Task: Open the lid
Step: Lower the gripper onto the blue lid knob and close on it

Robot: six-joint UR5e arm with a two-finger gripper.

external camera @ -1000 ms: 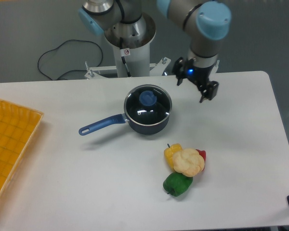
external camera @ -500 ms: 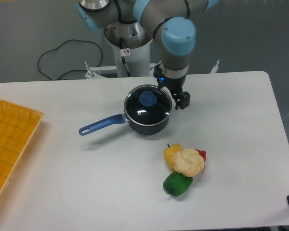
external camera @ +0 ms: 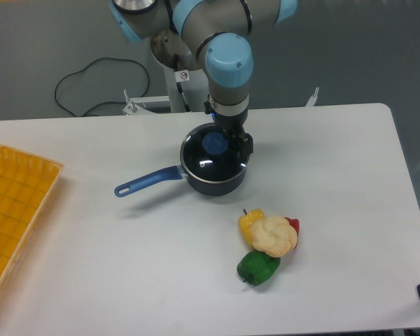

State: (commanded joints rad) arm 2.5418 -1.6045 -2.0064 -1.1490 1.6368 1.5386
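While the white rectangular table (external camera: pixel 336 210) fills most of the view, the grey and light-blue robot arm (external camera: pixel 227 63) reaches down from its metal base column at the far edge and ends over the right side of the pot. At the left edge of the table lies a flat yellow tray with a grid pattern (external camera: pixel 17 203), well apart from everything else. A black cable (external camera: pixel 77 84) loops on the grey floor behind the table.

Near the middle of the table stands the dark blue round saucepan (external camera: pixel 213 183), its long blue handle (external camera: pixel 147 180) pointing left and slightly toward the camera. The round clear glass lid with a thin metal rim (external camera: pixel 206 162) sits closed on the saucepan, and its blue central knob (external camera: pixel 213 143) shows just left of the black two-finger gripper (external camera: pixel 238 143). The gripper hangs over the right part of the lid, beside the knob and not around it; whether it touches the glass cannot be told, and whether its fingers are apart or together cannot be told either, since they merge with the dark lid.

Closer to the camera and right of the pot, well apart from it, lies a small heap of toy food touching one another: a pale cream lumpy piece (external camera: pixel 274 236) on top, a yellow pepper (external camera: pixel 248 222), a green pepper (external camera: pixel 257 268) and a small red piece (external camera: pixel 293 225) at the right
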